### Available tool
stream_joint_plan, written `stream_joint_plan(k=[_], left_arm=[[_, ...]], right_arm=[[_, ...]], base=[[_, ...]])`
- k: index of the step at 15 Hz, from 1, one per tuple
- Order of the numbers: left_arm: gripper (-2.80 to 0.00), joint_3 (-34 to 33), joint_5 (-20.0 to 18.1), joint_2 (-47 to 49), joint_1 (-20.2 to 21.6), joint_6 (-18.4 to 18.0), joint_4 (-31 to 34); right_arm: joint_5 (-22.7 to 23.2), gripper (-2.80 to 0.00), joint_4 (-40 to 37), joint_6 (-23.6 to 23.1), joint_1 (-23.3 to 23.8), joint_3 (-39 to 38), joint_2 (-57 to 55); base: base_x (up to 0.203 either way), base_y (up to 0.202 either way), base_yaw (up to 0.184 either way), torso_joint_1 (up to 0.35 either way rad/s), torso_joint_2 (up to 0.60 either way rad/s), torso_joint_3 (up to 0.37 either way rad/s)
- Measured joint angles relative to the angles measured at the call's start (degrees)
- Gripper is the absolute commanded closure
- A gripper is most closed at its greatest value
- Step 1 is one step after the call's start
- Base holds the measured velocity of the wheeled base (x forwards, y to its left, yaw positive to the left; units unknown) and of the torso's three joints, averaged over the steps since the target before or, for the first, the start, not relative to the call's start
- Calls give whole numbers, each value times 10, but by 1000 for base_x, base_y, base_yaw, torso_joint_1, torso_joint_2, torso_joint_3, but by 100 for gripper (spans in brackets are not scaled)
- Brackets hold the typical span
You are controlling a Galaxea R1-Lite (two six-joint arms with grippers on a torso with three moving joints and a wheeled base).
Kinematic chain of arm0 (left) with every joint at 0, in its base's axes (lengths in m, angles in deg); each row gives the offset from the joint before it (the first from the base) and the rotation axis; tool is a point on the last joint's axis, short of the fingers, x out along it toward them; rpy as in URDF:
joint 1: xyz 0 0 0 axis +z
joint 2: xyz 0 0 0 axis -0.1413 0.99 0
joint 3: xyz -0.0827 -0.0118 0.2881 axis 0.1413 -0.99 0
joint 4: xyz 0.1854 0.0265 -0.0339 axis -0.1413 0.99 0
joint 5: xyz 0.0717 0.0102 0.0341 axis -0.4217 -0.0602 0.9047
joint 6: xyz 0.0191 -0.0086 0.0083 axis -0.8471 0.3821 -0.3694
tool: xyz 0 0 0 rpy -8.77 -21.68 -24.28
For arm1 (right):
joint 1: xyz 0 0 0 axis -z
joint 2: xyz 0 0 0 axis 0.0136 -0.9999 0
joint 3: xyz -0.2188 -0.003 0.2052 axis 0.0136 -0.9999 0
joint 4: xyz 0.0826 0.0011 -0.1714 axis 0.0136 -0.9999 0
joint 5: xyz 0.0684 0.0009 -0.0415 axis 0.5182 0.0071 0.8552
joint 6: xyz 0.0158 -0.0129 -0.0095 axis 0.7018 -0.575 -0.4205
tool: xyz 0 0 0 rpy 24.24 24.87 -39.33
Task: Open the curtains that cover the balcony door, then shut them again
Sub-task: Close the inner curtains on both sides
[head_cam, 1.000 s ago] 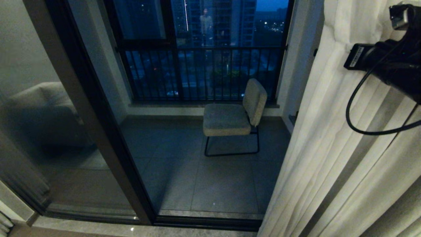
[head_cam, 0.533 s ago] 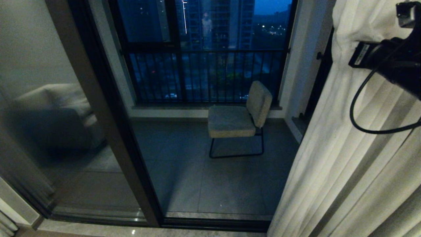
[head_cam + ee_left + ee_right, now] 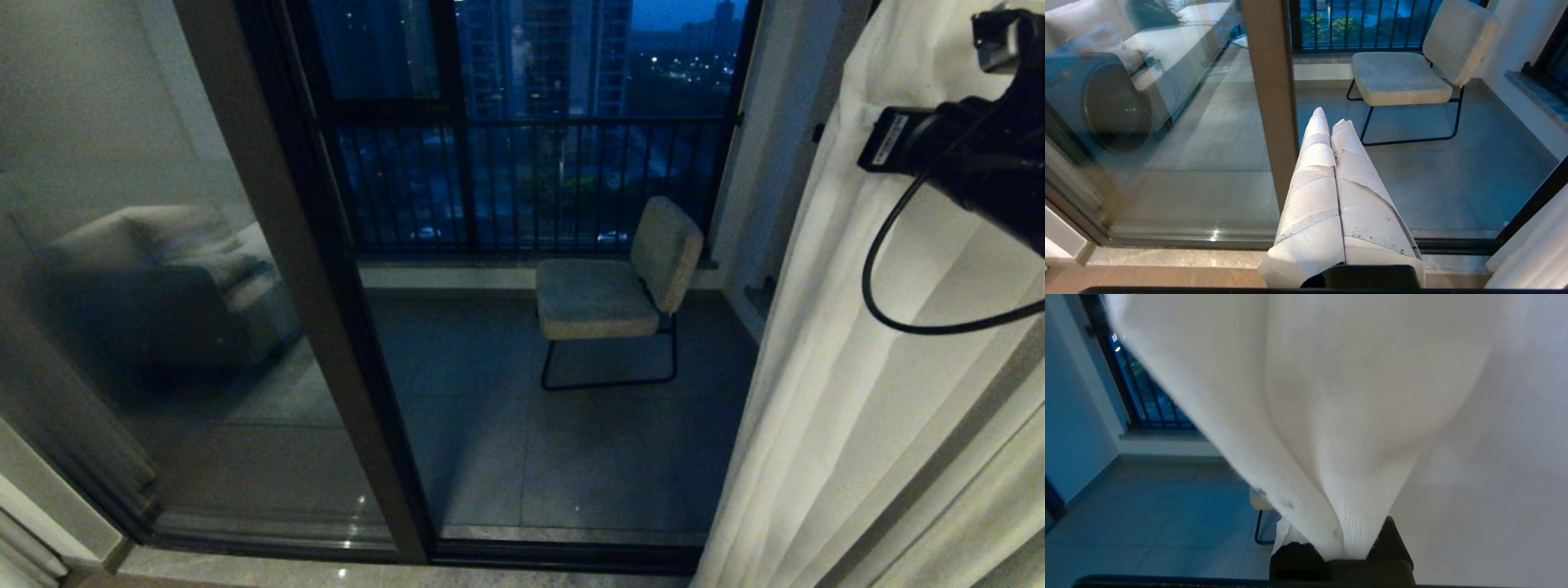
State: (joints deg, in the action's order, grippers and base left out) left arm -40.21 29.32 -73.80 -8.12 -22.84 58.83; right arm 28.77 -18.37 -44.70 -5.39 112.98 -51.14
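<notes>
You would have found the tall cream woven curtain panel, long-pleated and floor length, bunched along the right edge of the frame. The balcony door, a tall sliding glass door with a near-black frame, stood uncovered from the far left to past the centre. Through it showed a padded grey chair on thin black legs in the middle, and a black-barred railing across the top.

The right tool sat at the upper right of the head view, pinched tight on a fold of that curtain; in its wrist view the cloth funnelled down between the fingers. The left tool, its paper-wrapped fingers pressed together and holding nothing, pointed toward the door frame.

By the look of it, the opening half was done on this side. A second panel was just in view at the lower left. Drawing the curtains shut again was under way.

Compared with a second before, the whole head view had shifted: chair and door frame sat further right, and so did the curtain's edge.
</notes>
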Motion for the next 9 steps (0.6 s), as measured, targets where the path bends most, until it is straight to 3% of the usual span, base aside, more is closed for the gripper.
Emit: stream_joint_plan(k=[9], left_arm=[[0, 0, 0, 0, 0, 0, 2]], right_arm=[[0, 0, 2, -1, -1, -7, 5]], base=[[0, 188, -1, 1, 2, 4]])
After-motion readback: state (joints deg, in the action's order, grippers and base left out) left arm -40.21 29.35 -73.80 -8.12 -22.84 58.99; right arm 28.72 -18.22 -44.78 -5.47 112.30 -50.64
